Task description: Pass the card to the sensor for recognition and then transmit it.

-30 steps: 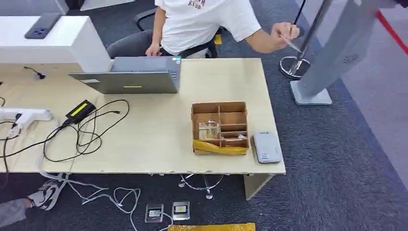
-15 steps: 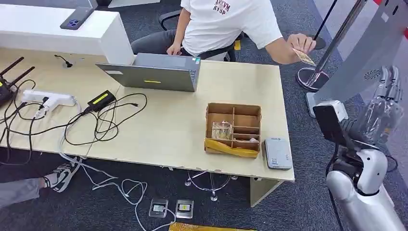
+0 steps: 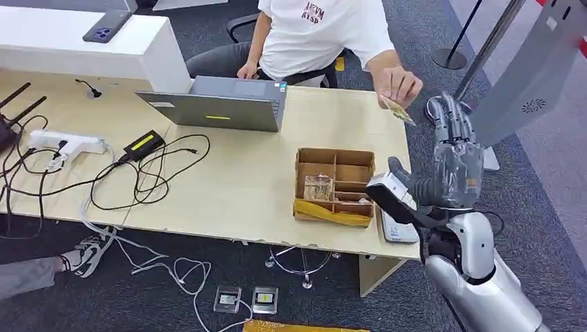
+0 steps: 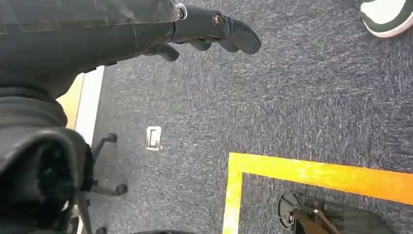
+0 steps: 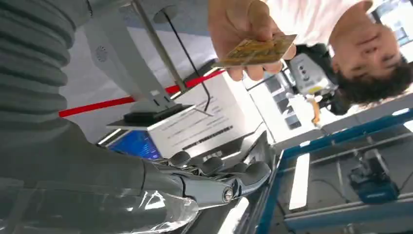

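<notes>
A pale wooden desk (image 3: 235, 187) is seen across the head view; a person (image 3: 318, 34) in a white shirt is seated at its far edge, at about 12 o'clock; a grey laptop (image 3: 221, 107) is stood open on the desk before the person; a tangle of black cables (image 3: 138, 183) is spread at 9 o'clock of the picture; a cardboard box (image 3: 336, 183) with compartments is placed near the desk's right end, with a grey sensor (image 3: 398, 228) lying just beside it at its 3 o'clock, partly hidden by the robot's arm; the right hand (image 3: 453, 155) is raised beyond the desk's right edge, fingers apart and extended upward, nothing held; the card (image 3: 398, 111) is pinched in the person's hand (image 3: 396, 84) at about 11 o'clock of the right hand, near its fingertips and apart from them; in the right wrist view the card (image 5: 255, 50) is seen tilted in the person's fingers, clear of the robot's fingers (image 5: 234, 175); the left hand (image 4: 146, 31) is hung over dark carpet (image 4: 292, 97), fingers open and extended, nothing held.
</notes>
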### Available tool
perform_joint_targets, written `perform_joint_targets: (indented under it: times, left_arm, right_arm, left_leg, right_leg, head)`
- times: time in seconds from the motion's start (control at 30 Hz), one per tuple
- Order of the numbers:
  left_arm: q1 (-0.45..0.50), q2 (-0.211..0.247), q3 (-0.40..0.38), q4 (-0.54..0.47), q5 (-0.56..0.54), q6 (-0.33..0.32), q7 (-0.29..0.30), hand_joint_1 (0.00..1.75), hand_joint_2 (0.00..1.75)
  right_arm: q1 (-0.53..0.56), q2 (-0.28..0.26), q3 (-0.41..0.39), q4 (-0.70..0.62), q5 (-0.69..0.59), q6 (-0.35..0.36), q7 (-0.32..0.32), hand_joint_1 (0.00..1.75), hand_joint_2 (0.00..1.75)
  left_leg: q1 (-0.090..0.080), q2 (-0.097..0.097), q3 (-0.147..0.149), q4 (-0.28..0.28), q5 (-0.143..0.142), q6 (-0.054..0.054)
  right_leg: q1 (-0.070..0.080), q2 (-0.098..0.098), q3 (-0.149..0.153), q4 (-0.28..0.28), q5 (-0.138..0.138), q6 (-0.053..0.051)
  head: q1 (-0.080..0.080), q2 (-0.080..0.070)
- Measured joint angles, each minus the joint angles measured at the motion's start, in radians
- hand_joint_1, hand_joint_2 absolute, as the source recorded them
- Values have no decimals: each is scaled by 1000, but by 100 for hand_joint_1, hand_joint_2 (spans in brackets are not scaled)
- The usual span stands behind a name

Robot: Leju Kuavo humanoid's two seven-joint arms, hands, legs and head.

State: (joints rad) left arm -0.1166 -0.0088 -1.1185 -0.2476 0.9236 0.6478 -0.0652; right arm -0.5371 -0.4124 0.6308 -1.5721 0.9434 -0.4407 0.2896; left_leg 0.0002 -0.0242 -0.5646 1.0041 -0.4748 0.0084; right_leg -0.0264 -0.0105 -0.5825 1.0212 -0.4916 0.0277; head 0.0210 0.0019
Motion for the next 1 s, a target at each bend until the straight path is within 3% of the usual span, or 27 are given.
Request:
perform_joint_targets:
  times: [0.13, 0.6, 0.67, 0.7, 0.73, 0.8, 0.83, 1.0]
  left_arm:
    - [0, 3, -6, 0, -13, -14, -6, 0, 0]
    - [0, 18, -44, 0, -31, -32, -4, 0, 0]
    - [0, 18, -47, 0, -33, -34, -2, 0, 0]
    - [0, 18, -48, 0, -33, -35, -1, 0, 0]
    - [0, 18, -50, 0, -33, -36, -1, 0, 0]
    - [0, 18, -51, 0, -33, -38, 0, 0, 0]
    - [0, 18, -51, 0, -33, -39, 0, 0, 0]
    - [0, 18, -54, 0, -33, -39, 0, 0, 0]
  right_arm:
    - [-45, 10, 52, 17, -31, 48, 5, 0, 175]
    - [-97, 13, 129, 93, -74, 57, 2, 0, 175]
    - [-101, 13, 138, 101, -84, 58, 8, 9, 175]
    - [-103, 13, 142, 105, -88, 58, 10, 89, 175]
    - [-103, 13, 144, 107, -92, 57, 13, 129, 175]
    - [-103, 13, 152, 113, -94, 57, 15, 126, 175]
    - [-103, 13, 155, 114, -95, 56, 16, 175, 175]
    - [-104, 14, 160, 125, -107, 54, 22, 175, 175]
  left_leg:
    - [0, 0, 0, 0, 0, 0]
    - [0, 1, 0, 0, -1, 0]
    - [0, 1, 0, 0, -1, 0]
    - [0, 1, 0, 0, -1, 0]
    - [0, 1, 0, 0, -1, 0]
    - [0, 1, 0, 0, -1, 0]
    - [0, 2, 0, 0, -1, 0]
    - [0, 2, 0, 0, -1, 0]
  right_leg:
    - [0, 0, 0, 0, 0, 0]
    - [0, 0, -1, 0, 0, 0]
    - [0, 1, -1, 0, 0, 0]
    - [0, 1, -1, 0, 0, 0]
    - [0, 1, -1, 0, 0, 0]
    - [0, 1, -1, 0, 0, 0]
    - [0, 1, -1, 0, 0, 0]
    - [0, 2, -1, 0, 0, 0]
  head:
    - [0, 0]
    - [0, 0]
    - [0, 0]
    - [0, 0]
    - [0, 0]
    - [0, 0]
    - [0, 0]
    - [0, 0]
